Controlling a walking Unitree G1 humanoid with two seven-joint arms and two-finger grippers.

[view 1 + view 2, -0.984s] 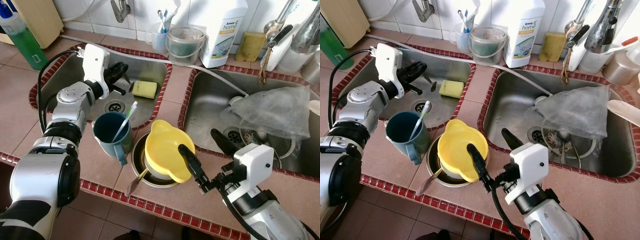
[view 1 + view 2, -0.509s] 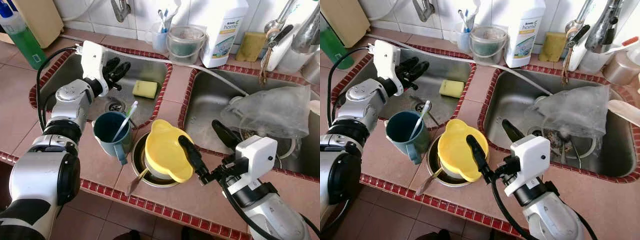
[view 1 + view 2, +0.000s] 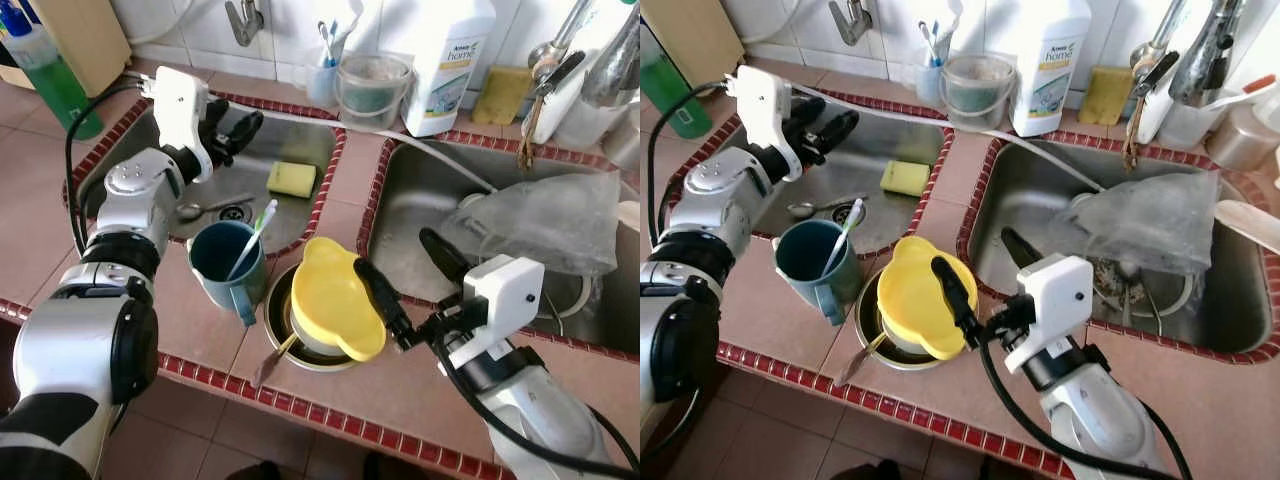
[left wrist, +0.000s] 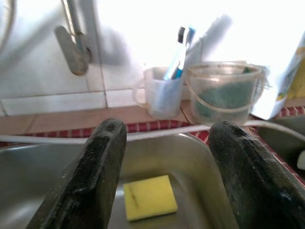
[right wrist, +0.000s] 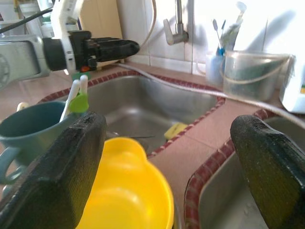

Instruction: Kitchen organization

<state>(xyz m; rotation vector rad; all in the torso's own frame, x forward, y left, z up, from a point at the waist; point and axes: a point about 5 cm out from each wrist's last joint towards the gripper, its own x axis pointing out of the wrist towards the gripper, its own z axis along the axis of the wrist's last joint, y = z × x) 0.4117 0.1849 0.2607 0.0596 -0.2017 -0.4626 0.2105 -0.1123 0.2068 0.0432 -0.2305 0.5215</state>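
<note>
I am holding the left gripper (image 3: 238,128) over the left sink (image 3: 120,160), fingers spread and gripping nothing. A spoon (image 3: 205,206) is lying on the sink floor beside the drain, at about 7 o'clock from those fingers and well below them. The yellow sponge (image 3: 291,179) is sitting at 4 o'clock. The right gripper (image 3: 975,270) is hovering spread wide, one finger over the yellow bowl (image 3: 330,300), the other above the right sink (image 3: 420,200).

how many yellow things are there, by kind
sponges: 2, one in the left sink, one on the back ledge
yellow bowls: 1
total: 3
</note>
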